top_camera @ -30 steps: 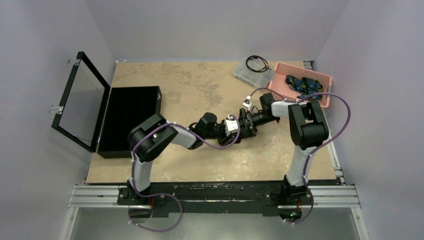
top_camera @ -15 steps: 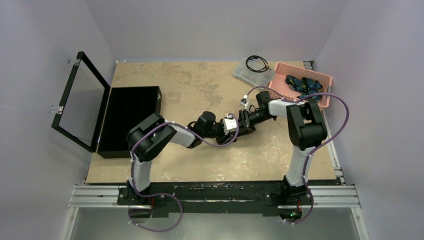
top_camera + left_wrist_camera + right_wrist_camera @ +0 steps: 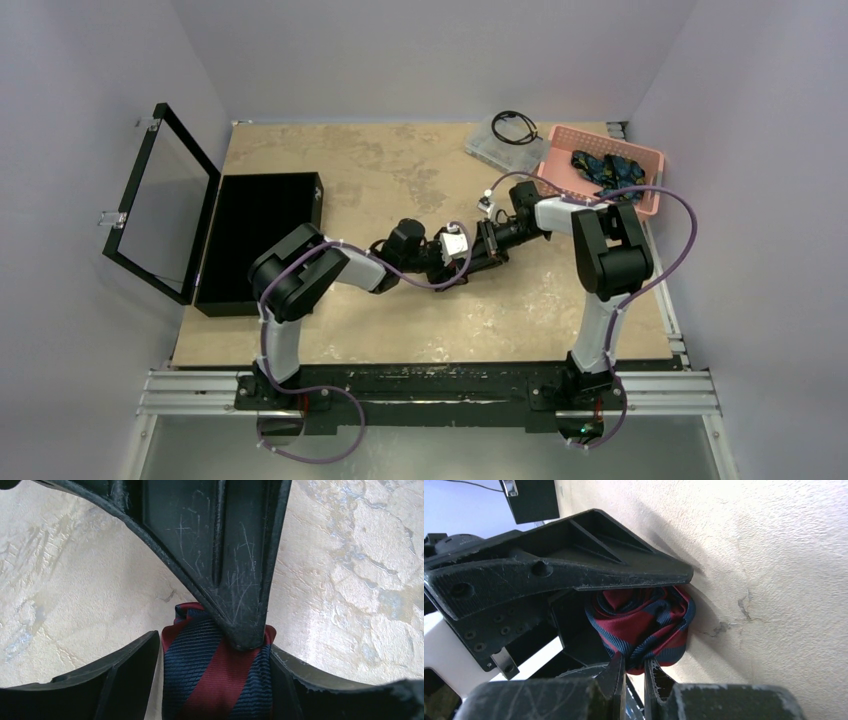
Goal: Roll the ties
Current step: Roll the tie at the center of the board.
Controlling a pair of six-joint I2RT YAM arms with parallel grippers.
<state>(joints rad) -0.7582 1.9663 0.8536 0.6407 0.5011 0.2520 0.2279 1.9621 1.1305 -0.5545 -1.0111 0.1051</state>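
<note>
A black case (image 3: 258, 240) lies open at the left edge, and a clear box (image 3: 492, 150) bearing a black cable (image 3: 515, 127) sits beside a pink basket (image 3: 556, 162) at the far right corner.

Bright even light, soft shadows (near fingers slightly blurred)

Pale lilac walls (image 3: 420, 50) — mottled tan tabletop (image 3: 350, 170), evenly lit.
</note>
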